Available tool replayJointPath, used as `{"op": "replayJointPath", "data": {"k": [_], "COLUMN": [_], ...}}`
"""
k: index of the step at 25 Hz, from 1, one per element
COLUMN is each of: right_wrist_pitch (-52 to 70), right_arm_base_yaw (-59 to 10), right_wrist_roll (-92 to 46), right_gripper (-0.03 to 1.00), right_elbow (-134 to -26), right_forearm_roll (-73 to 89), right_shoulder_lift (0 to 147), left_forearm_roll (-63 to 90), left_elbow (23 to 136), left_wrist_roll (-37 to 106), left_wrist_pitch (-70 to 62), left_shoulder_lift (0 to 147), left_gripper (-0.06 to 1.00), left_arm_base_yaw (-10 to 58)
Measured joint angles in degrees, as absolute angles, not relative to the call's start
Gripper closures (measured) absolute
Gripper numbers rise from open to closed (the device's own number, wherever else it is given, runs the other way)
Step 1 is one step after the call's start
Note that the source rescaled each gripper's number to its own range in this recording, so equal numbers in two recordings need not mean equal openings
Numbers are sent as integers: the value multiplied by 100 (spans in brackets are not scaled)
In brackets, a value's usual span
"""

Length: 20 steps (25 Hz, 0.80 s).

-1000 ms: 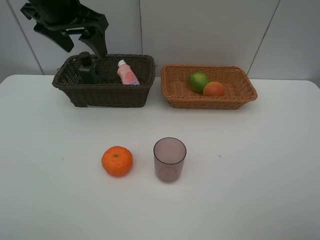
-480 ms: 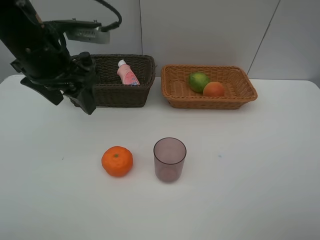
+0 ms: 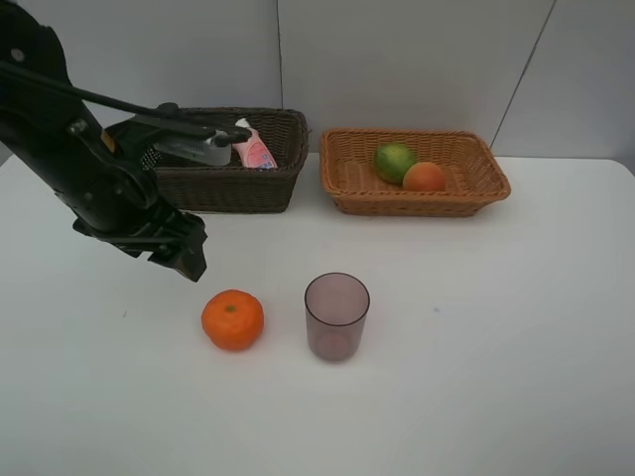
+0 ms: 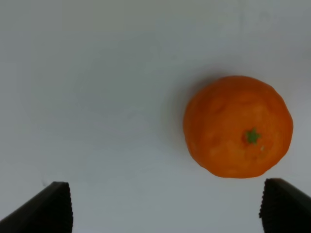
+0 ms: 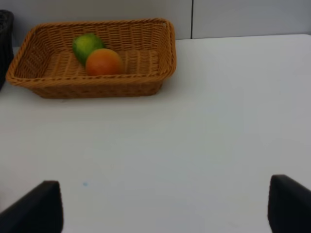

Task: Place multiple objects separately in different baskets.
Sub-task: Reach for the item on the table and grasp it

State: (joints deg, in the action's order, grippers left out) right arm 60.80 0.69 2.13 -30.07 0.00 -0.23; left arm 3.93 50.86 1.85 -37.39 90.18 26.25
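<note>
**Left gripper spread beside the mandarin, four things already in baskets**

Your left arm reached in from the left edge of the high view and crossed in front of the left end of the dark brown basket; what lay in that end, you could not have told from these views; your left gripper hung low over the white table, its jaws spread wide with nothing between them; the orange mandarin sat on the table near the gripper, apart from both fingertips, its green stem spot facing up in the wrist view; the small pink bottle leaned inside the dark brown basket, white cap upward, toward the back wall.

Just right of the mandarin, close but not touching, the translucent purplish cup stood upright on the table, mouth up.

Further right and at the back, the light orange-tan basket sat beside the dark one, the two apart; inside it the green oval fruit and the red-yellow peach lay touching, the peach to the right and nearer the front.

Your right gripper appeared only in its own wrist view; its jaws stood apart over bare table, holding nothing, with the tan basket well ahead of it.
</note>
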Motion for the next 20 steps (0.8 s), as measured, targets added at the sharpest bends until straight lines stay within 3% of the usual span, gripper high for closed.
{"op": "replayJointPath", "data": {"k": [13, 20], "right_wrist_pitch": [6080, 6080], "right_arm_base_yaw": [69, 69], "right_wrist_roll": [213, 213], "right_gripper": [18, 18], "right_elbow": [-3007, -3007], "right_forearm_roll": [0, 0], "right_shoulder_lift": [-23, -23], "left_forearm_roll": [405, 424], "left_elbow": [4942, 5785], "left_wrist_roll": [527, 328], "left_wrist_pitch": [-3082, -3266], "left_shoulder_lift": [9018, 9078], "left_gripper": [-5, -5], "left_arm_base_yaw": [3381, 3900]}}
